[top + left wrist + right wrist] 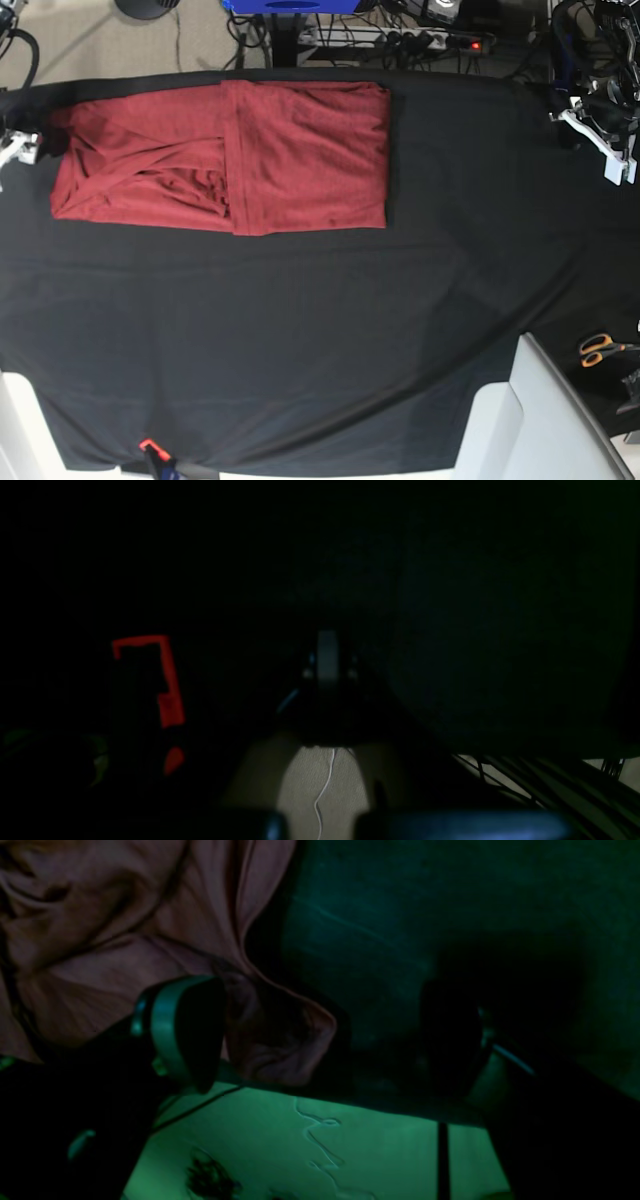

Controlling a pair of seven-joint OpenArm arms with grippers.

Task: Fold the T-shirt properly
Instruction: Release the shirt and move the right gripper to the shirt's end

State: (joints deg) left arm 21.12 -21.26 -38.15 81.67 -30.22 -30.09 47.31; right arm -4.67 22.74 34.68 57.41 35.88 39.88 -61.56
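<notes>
Maroon knit, the T-shirt lies partly folded at the far left of the black-draped surface; the right pincer gapes at its corner for a grab, while the left pincer waits closed, well apart.

Base view: overhead, straight down on black cloth sheet. Right wrist view: close, low, shares T-shirt edge with base (very dim). Left wrist view: near-dark, facing off-table toward floor.
</notes>
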